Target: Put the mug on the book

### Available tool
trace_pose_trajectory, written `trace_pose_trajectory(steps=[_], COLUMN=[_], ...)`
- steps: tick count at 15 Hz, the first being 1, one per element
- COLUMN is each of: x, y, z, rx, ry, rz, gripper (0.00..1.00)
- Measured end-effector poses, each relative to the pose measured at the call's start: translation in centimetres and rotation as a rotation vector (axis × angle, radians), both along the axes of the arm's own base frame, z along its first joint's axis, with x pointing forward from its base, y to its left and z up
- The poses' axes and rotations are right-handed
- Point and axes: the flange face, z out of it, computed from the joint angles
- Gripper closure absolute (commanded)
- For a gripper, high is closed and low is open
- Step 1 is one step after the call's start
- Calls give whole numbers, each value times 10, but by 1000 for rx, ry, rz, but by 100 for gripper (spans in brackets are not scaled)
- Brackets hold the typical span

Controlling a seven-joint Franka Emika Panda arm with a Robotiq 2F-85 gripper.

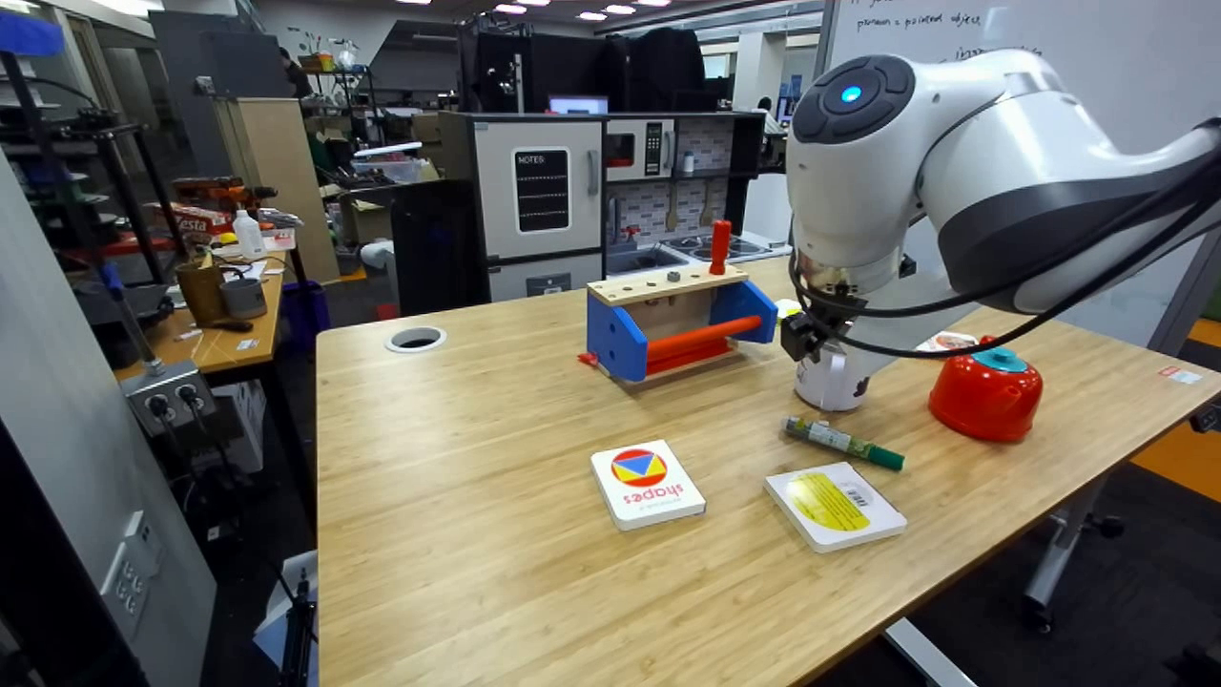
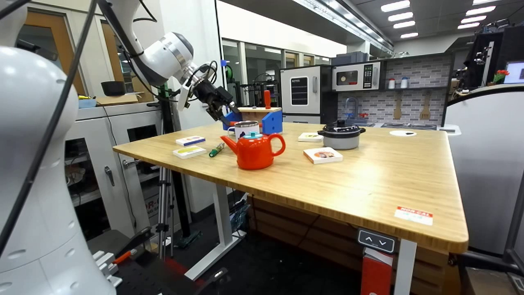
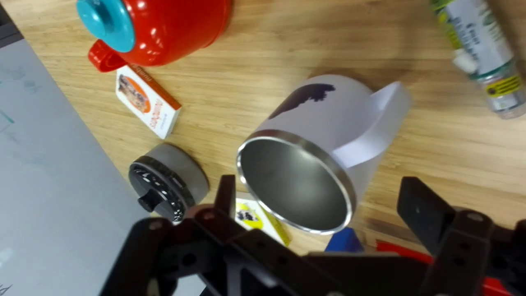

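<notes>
Gripper at the mug, jaws apart, nothing held; pre-grasp, probably.
Fingers show either side of its mouth in wrist view, presumably set to straddle it. The mug stands upright on the table, right of centre in an exterior view; shapes book lies flat, lower centre, likely the landing spot. Arm enters upper right, bending down at the mug.

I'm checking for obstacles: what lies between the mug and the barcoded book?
In both exterior views, a green marker lies between the mug and the barcoded book.
</notes>
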Motion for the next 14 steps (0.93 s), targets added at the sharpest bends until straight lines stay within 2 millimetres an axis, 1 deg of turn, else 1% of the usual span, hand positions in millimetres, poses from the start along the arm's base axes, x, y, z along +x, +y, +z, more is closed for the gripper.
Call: trace_pose_trajectory(steps=[3,5,9,14], x=[6,3,-7,-11], y=[-11,-9,0,-1], z=[11,13,7,-5], rx=[-99,-143,-186,-239], ry=[-102,-141,-178,-239], rz=[-65,-93,-146,-252], gripper=[0,0,0,0])
